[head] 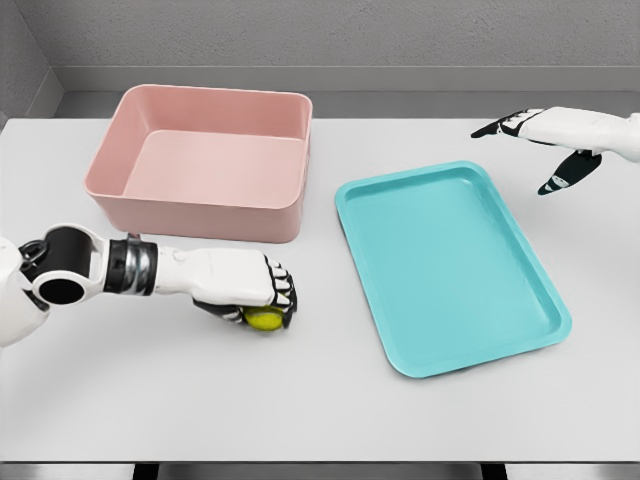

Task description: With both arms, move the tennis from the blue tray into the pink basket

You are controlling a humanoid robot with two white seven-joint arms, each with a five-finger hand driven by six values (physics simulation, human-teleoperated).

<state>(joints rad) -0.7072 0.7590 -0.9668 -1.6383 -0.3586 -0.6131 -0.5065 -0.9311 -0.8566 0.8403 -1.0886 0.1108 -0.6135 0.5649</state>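
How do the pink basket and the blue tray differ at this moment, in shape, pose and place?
The pink basket has tall walls; the blue tray is shallow with a low rim. The pink basket sits square to the table edge at the back left; the blue tray lies turned at an angle, right of it. Both are empty: the tennis ball is in the left hand.

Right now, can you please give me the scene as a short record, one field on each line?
surface: white table
pink basket: far left part of table, nothing visible inside
blue tray: right of the basket, nothing on it
tennis ball: yellow-green, in front of the basket, left of the tray, off the tray
left hand: fingers closed over the ball
right hand: fingers spread, holds nothing, beyond the tray's far right corner
task state: ball out of tray, not yet in basket
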